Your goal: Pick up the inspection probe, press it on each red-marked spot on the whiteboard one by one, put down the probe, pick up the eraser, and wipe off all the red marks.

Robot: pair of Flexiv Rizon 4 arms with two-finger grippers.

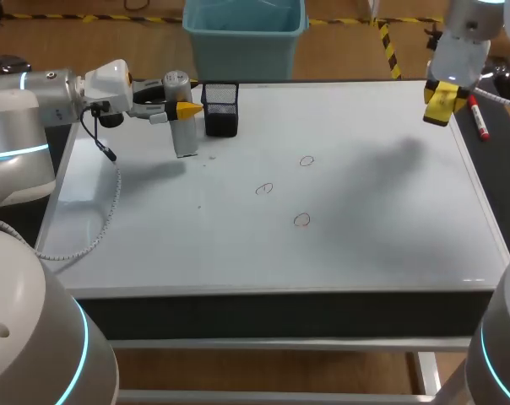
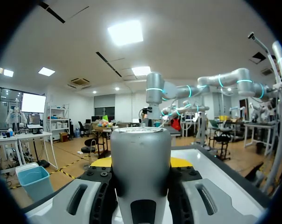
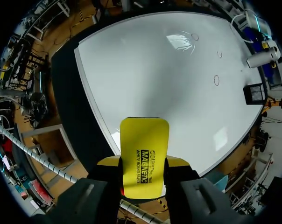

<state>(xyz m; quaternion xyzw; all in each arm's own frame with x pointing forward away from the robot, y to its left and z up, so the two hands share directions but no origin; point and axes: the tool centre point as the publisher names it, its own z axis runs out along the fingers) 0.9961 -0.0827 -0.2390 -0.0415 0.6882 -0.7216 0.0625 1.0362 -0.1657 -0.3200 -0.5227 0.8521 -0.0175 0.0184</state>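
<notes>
Whiteboard (image 1: 365,236) carries three red circles (image 1: 306,160) (image 1: 264,189) (image 1: 301,220); one probe (image 1: 184,135), one eraser (image 1: 441,103) are held.

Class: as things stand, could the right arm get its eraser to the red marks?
Probably yes: the eraser sits in its end effector, bare whiteboard lies between it and the marks, and the probe stands well aside.

The whiteboard (image 1: 365,228) is smooth and glossy, with glare patches on it. The inspection probe (image 2: 141,163) looks matt grey, metal or plastic, can't call it. The eraser (image 3: 144,149) is smooth yellow plastic. The pen holder (image 1: 220,110) at the whiteboard's far edge is black wire mesh.
</notes>
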